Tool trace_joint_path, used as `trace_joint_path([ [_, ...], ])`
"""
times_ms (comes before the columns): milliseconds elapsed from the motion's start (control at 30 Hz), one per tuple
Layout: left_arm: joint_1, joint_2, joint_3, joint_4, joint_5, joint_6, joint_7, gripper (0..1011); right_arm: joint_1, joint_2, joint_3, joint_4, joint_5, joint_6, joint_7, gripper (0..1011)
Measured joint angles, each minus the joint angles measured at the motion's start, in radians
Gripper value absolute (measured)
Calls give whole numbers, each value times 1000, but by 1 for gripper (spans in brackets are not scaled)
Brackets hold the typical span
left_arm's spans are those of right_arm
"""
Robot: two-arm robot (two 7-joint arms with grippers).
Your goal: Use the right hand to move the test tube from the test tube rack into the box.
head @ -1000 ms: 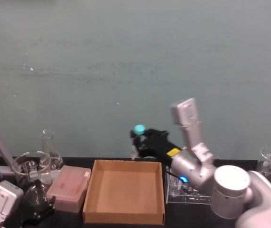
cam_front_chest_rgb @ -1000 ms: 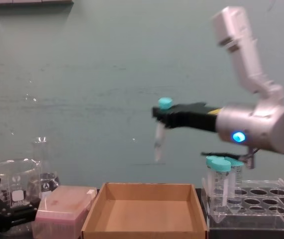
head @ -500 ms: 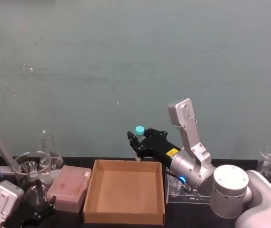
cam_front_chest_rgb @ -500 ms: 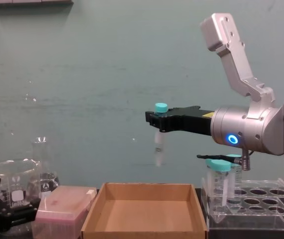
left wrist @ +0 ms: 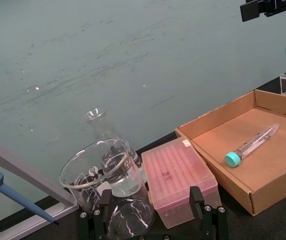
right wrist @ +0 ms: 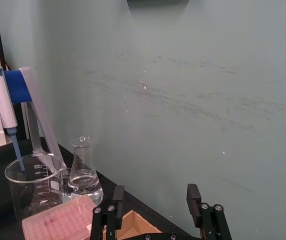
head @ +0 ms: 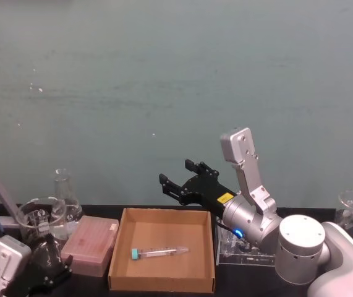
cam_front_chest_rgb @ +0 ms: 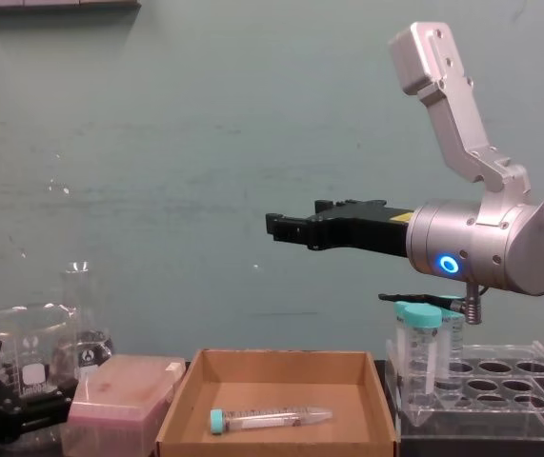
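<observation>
The test tube lies flat on the floor of the box. Its teal cap points to 9 o'clock and its tip to 3 o'clock, and it touches no wall. The right hand hangs well above the box with its jaws released and nothing between them. I judge the placing done, so the step in hand is to take the arm away cleanly.

I would pull it back toward 3 o'clock at this height and not descend, because the test tube rack stands just beside the box on that side, with three capped tubes upright in it under the wrist. I would leave the jaws released, since closing them brings nothing.

The left gripper rests low at 8 o'clock near the glass beaker, its jaws apart.
</observation>
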Motion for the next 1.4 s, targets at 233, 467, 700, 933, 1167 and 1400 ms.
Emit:
trace_joint_path([
  [233,0,0,0,0,0,0,0,1000,-1,0,1,-1,1,-1,0,964],
  [467,0,0,0,0,0,0,0,1000,-1,1,1,-2,1,-1,0,1002],
  [700,0,0,0,0,0,0,0,1000,-28,19,7,-45,2,-19,3,1002],
  [933,0,0,0,0,0,0,0,1000,-91,66,40,-178,20,-34,1,1003],
  [1167,0,0,0,0,0,0,0,1000,-205,148,106,-353,37,-40,-39,1002],
  [1400,0,0,0,0,0,0,0,1000,-313,191,178,-439,22,-12,-127,1003],
])
